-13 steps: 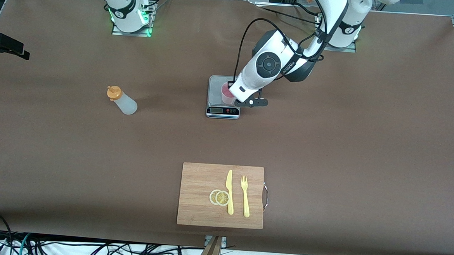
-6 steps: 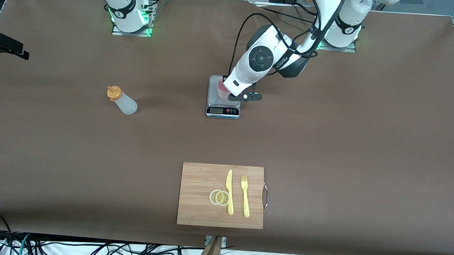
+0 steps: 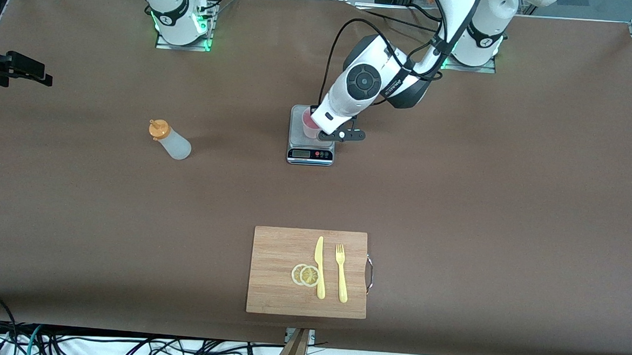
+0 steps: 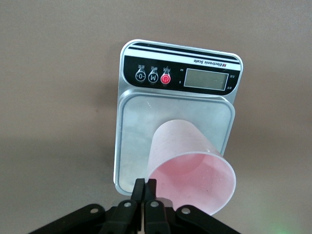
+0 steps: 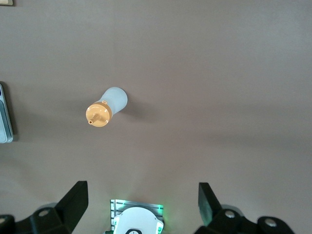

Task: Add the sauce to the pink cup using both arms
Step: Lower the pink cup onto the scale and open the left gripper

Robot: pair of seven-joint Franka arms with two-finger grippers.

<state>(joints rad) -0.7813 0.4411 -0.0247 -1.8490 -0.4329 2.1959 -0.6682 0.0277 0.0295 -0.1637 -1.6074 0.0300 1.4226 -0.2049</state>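
Observation:
The pink cup (image 3: 309, 124) (image 4: 190, 165) is on the plate of a small digital scale (image 3: 310, 154) (image 4: 141, 126) at mid-table; whether its base rests fully I cannot tell. My left gripper (image 4: 145, 181) is shut on the cup's rim, one finger inside and one outside the wall. The left arm's white wrist hides that grip in the front view. The sauce bottle (image 3: 171, 140) (image 5: 107, 108), whitish with an orange cap, stands alone toward the right arm's end of the table. My right gripper (image 5: 141, 186) hangs high over the table, wide open and empty, well apart from the bottle.
A wooden cutting board (image 3: 274, 251) lies near the front edge, nearer the front camera than the scale. It carries a yellow knife (image 3: 319, 267), a yellow fork (image 3: 340, 273) and two lemon slices (image 3: 305, 275). The right arm's base (image 5: 139, 222) shows below its gripper.
My left arm carried the cup a little way across the scale plate, away from the front camera, then held still. The right gripper drifted slightly inward over the table's end.

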